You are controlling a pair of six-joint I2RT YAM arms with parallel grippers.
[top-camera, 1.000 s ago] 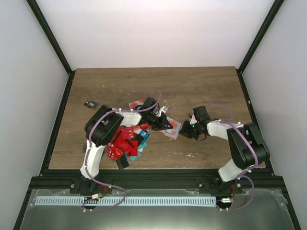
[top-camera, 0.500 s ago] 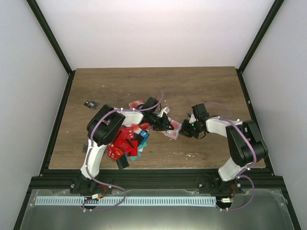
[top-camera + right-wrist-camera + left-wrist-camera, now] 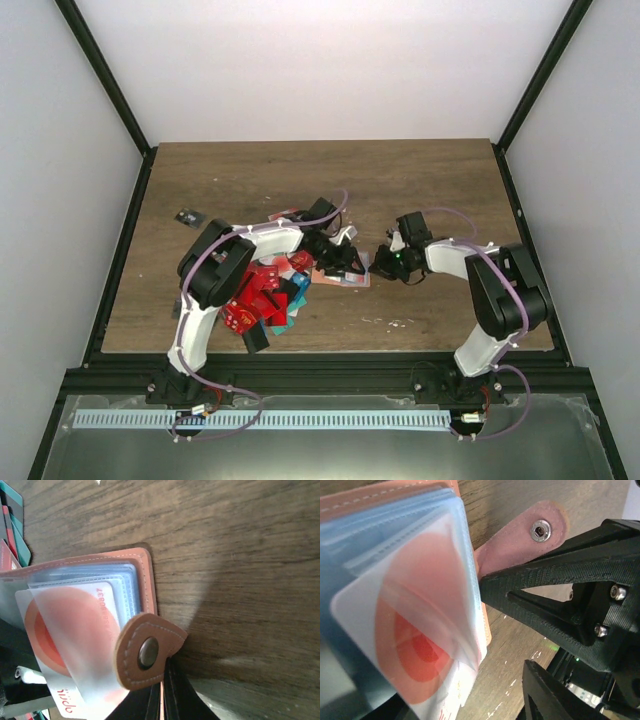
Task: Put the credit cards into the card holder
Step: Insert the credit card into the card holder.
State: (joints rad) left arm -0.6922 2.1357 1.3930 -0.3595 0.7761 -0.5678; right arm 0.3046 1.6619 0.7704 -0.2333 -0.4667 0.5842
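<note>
The salmon card holder (image 3: 352, 276) lies open on the wood between both arms, its clear sleeves fanned out (image 3: 395, 535). A white card with a red spot (image 3: 410, 630) sits in the top sleeve, also visible from the right wrist (image 3: 55, 625). My left gripper (image 3: 342, 262) is over the holder's right part, open; one black finger (image 3: 545, 690) stands clear of the card. My right gripper (image 3: 162, 697) is shut on the base of the holder's snap strap (image 3: 137, 655). The remaining credit cards (image 3: 262, 292), mostly red with some teal, lie piled under the left arm.
A black card (image 3: 255, 338) lies at the pile's near edge and a red card (image 3: 283, 215) behind the left forearm. A small dark object (image 3: 186, 217) sits at the far left. Teal cards (image 3: 12, 510) edge the right wrist view. Black frame rails border the table.
My left gripper has opened from shut. The right gripper and the holder have shifted slightly.
</note>
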